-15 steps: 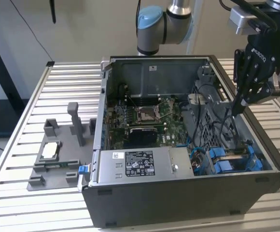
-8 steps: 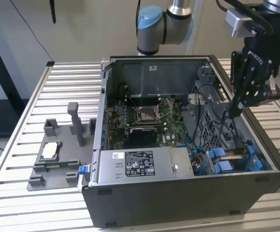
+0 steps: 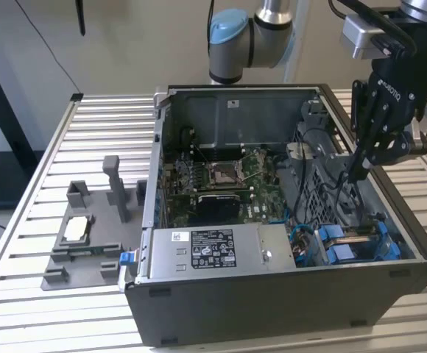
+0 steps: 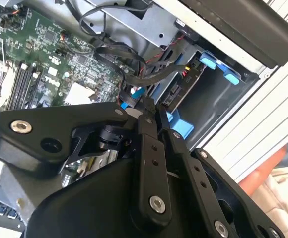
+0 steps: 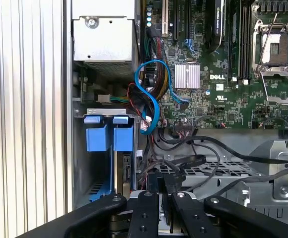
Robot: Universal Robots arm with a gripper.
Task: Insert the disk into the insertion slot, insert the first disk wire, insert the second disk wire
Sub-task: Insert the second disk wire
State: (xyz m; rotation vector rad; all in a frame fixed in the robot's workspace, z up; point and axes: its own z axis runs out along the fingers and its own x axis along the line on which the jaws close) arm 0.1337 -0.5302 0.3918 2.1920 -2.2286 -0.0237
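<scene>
Exterior view: black gripper (image 3: 353, 176), clamped on a black disk wire (image 4: 128, 100), hangs over the blue-framed silver disk (image 3: 357, 243) at the grey case (image 3: 272, 294)'s corner; a skewed plug may jam.

Slatted aluminium table (image 3: 110, 118); carrying open computer case (image 3: 272, 294), with grey fixture tray (image 3: 88, 257) at exterior view's left.
</scene>
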